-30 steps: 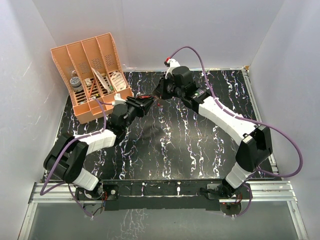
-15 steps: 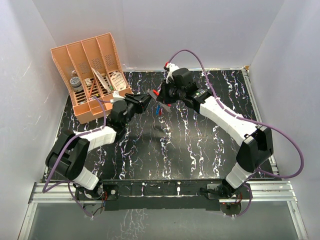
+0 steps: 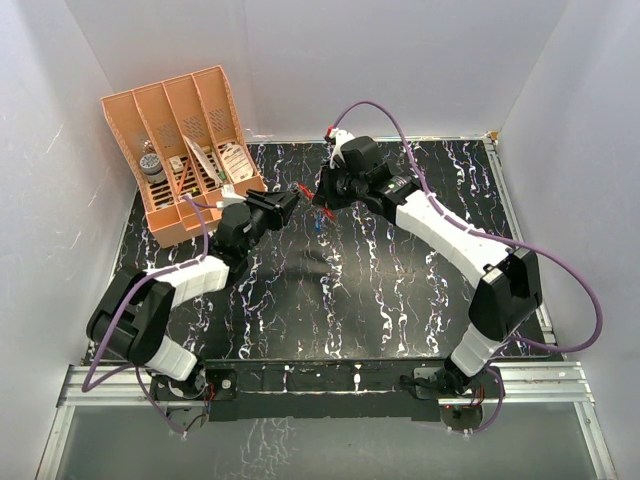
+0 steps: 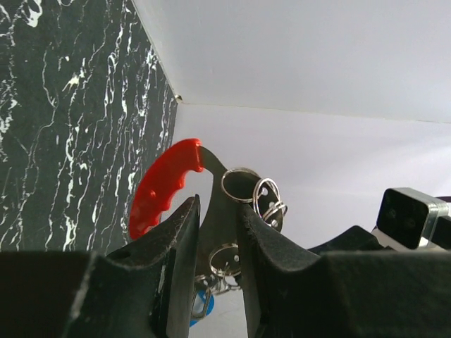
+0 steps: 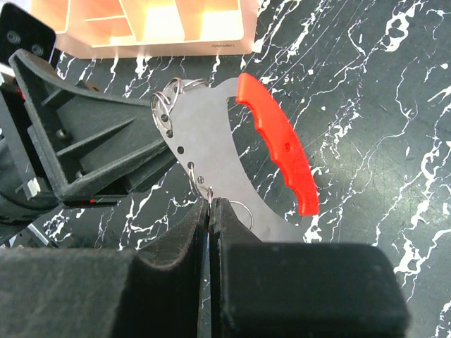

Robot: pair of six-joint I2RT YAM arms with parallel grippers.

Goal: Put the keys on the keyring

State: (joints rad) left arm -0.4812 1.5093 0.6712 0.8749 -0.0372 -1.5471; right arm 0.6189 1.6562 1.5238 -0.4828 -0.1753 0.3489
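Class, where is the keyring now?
In the top view the keyring is above the back-centre of the table, right of the orange organizer, clamped by the shut right gripper, the part-open left gripper at its edge.

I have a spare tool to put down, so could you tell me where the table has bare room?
The black marbled table is bare in the near middle, between the left arm and right arm, and at its far right corner. It is crowded around the orange organiser far left, and far centre at the red-handled grey metal keyring.
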